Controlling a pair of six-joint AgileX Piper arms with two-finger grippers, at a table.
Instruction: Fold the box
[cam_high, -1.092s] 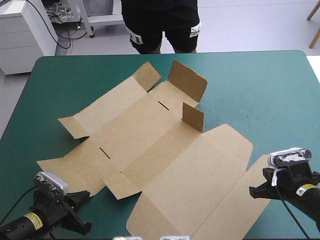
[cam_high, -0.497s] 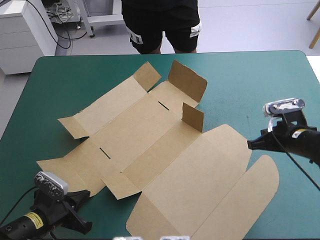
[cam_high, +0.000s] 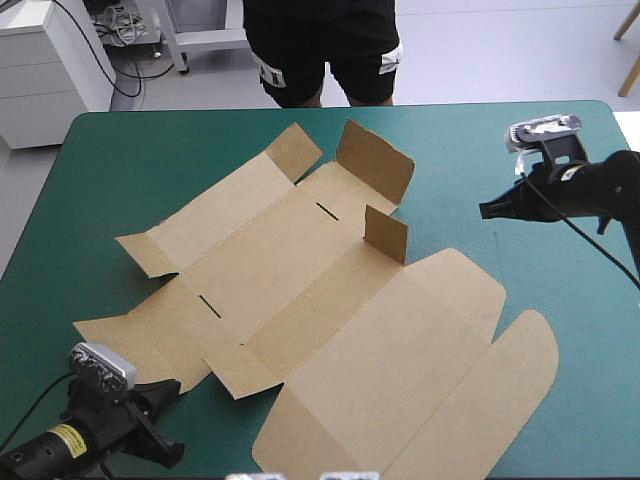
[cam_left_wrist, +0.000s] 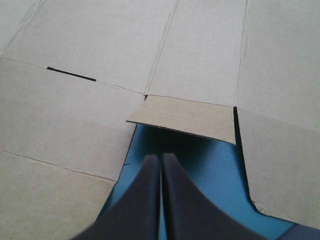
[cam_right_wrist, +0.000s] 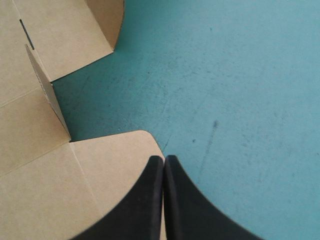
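**Box barely started: sheet almost flat, both grippers empty**

We tag the right gripper (cam_high: 485, 212) as pressed together into one point, with nothing between the fingers. It hangs over bare teal-green cover toward the far right corner of the table (cam_high: 450, 135). The nearest board is the rounded corner of the lid panel (cam_high: 400, 340), close to the tip. It looks apart from the tip, though we can't be sure.

The left gripper (cam_high: 170, 392) is also pressed together and empty. It sits at the near left corner and points at the sheet's near-left side. A small flap (cam_left_wrist: 187, 117) sits just ahead of it, lifted slightly off the cover.

The box (cam_high: 320, 300) is a brown cut sheet lying diagonally across the middle of the table and running down to the near right corner. It is mostly flat.
- The end flap (cam_high: 375, 160) toward the far edge tilts up.
- A short tab (cam_high: 386, 234) stands upright beside the end flap.
- The corner flap (cam_high: 295, 150) is a bit raised.
- Both slots (cam_high: 327, 210) are empty, with nothing tucked in.
- The lid panel and its rounded tuck flap (cam_high: 520, 370) lie flat.

Our call on progress is very early. Done: at most a few flaps are pre-bent, and no wall is held in place. Left: raise the long walls, fold the end flaps in, push the tabs into the slots, and form the tray. That is essentially the whole fold.
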